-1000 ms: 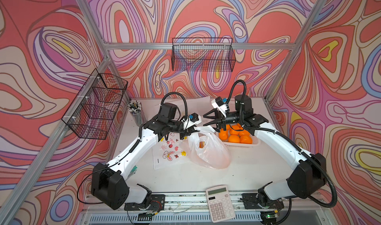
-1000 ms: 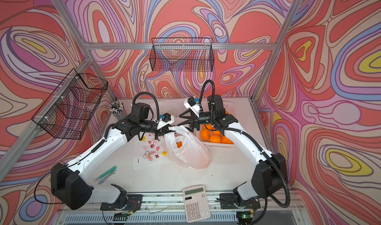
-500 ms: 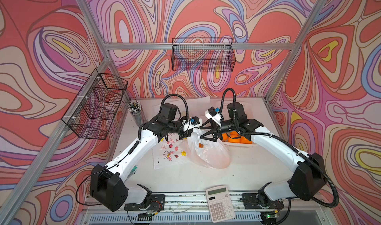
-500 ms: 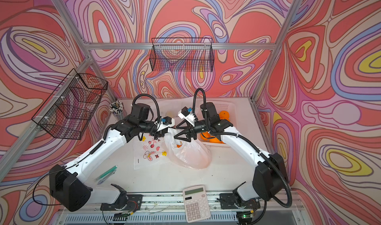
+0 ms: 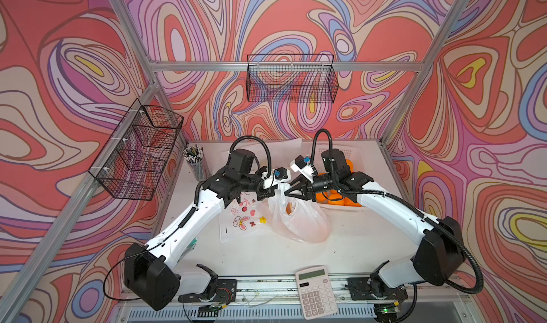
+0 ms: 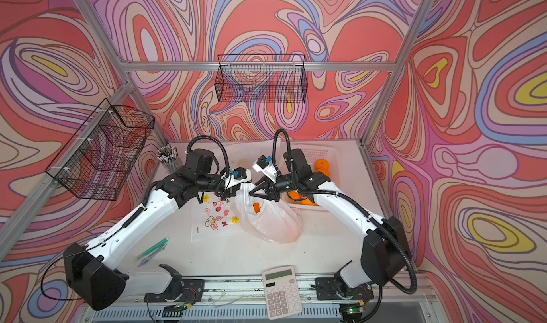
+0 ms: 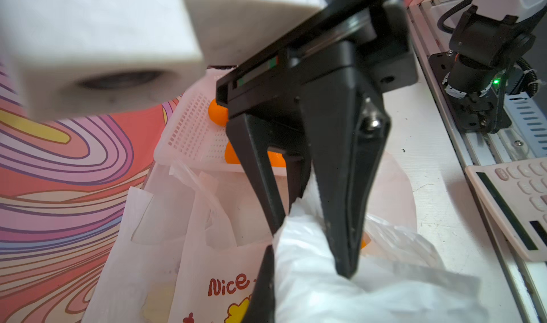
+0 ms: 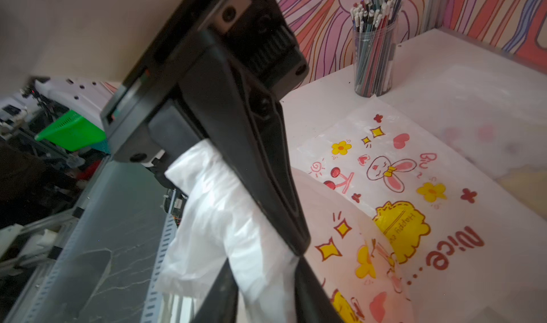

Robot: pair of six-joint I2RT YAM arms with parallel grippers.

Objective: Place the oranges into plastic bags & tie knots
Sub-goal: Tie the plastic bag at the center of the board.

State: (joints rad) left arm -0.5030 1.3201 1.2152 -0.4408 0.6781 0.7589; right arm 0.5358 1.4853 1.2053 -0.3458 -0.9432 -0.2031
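1. I am holding up one plastic bag (image 5: 299,224) in the middle of the table (image 5: 355,247). It is thin, white and see-through. Its bottom is puffing out on the table and its top is being pulled up.
2. My left gripper (image 5: 272,189) is pressed together, pinching the bag's top at 11 o'clock.
3. My right gripper (image 5: 286,193) is just beside it, at 12 o'clock. It is closing on the bag's top too, and white plastic is running between its fingers (image 8: 312,297).
4. One orange (image 5: 289,209) is showing through the bag, near its top.
5. More oranges (image 5: 333,201) are sitting in one white basket (image 5: 337,152) at 2 o'clock from the bag. They are round and bright. My right arm (image 5: 393,212) is hiding some, so I cannot count them.
6. One flat bag (image 5: 245,222) with bunnies and flowers is lying at 9 o'clock, touching the held bag.
7. One calculator (image 5: 315,290) is lying at 6 o'clock, and one cup of pencils (image 5: 196,166) is standing at 10 o'clock.
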